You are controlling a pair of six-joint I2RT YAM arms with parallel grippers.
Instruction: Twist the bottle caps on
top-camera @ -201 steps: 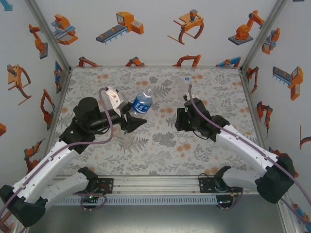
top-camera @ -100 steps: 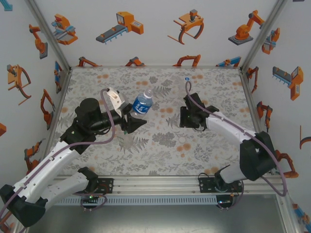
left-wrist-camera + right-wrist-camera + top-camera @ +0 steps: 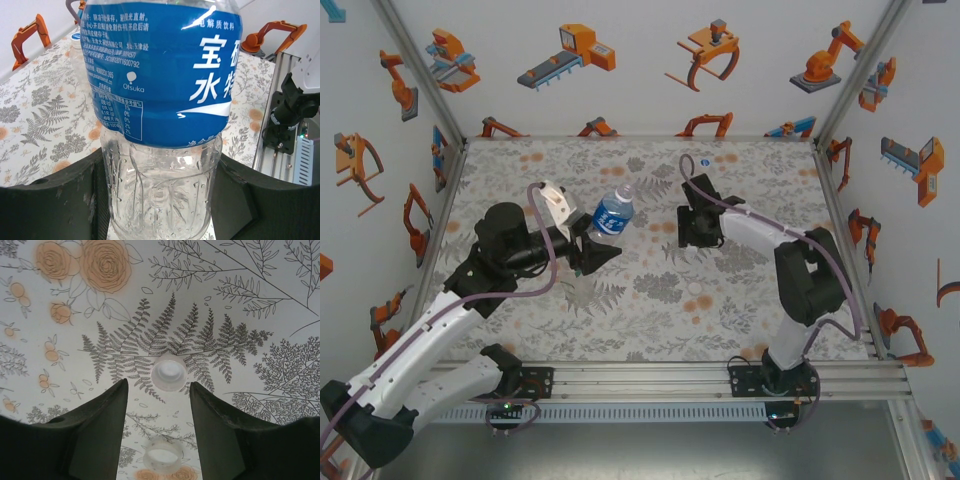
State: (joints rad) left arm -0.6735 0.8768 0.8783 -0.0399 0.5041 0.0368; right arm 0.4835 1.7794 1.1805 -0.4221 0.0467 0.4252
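Left gripper clenched on clear plastic blue-labelled bottle. Right gripper, right of the bottle, jaws released and empty. Small round white plastic cap just past its fingertips.

The bottle loses neck and base to the left wrist view's edges; the nearer cap in the right wrist view is blurred

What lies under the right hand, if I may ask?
Beneath the open right hand, on the floral table: a small round white plastic cap past its fingertips, a second cap between its fingers. Its fingers hide the table either side.
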